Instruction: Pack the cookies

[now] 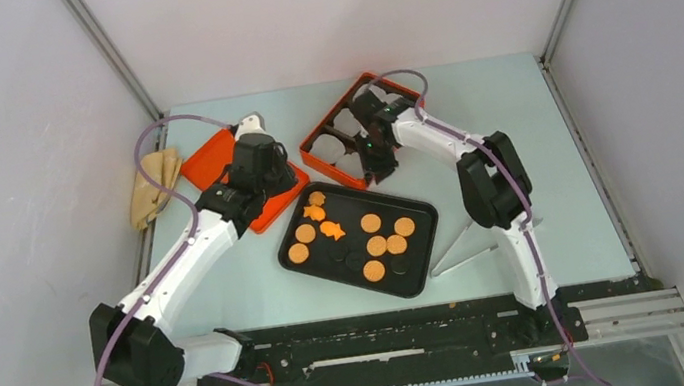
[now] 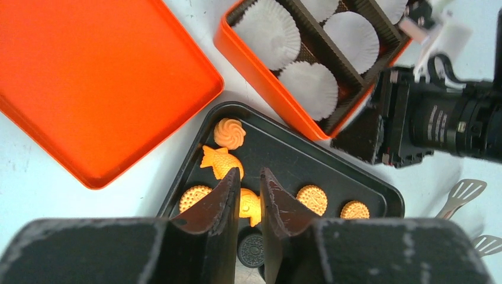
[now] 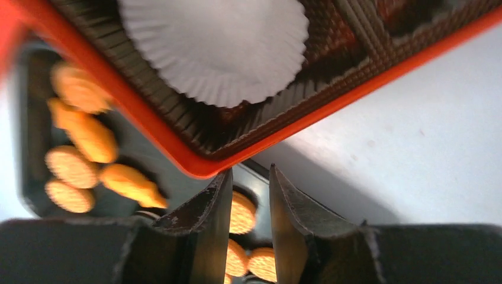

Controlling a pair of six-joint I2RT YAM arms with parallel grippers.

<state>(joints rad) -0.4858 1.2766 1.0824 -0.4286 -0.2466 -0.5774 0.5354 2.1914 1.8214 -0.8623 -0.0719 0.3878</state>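
The cookies lie on a black tray (image 1: 421,263): round orange ones (image 1: 370,222), two orange fish (image 2: 220,160), a swirled one (image 2: 229,133) and dark round ones (image 1: 337,252). My left gripper (image 1: 297,191) hangs over the tray's far left corner. Its jaws (image 2: 250,171) stand a little apart with nothing between them, and the second fish (image 2: 250,208) shows below the gap. My right gripper (image 1: 377,170) hovers at the near edge of the orange box (image 1: 313,157). It is open (image 3: 250,170) and holds nothing; a round cookie (image 3: 241,212) shows beneath it.
The orange box (image 2: 260,77) has dark dividers and white paper liners (image 2: 269,32). Its orange lid (image 2: 100,83) lies left of it, partly under my left arm. A tan cloth (image 1: 155,184) sits at the far left. Metal utensils (image 1: 467,246) lie right of the tray.
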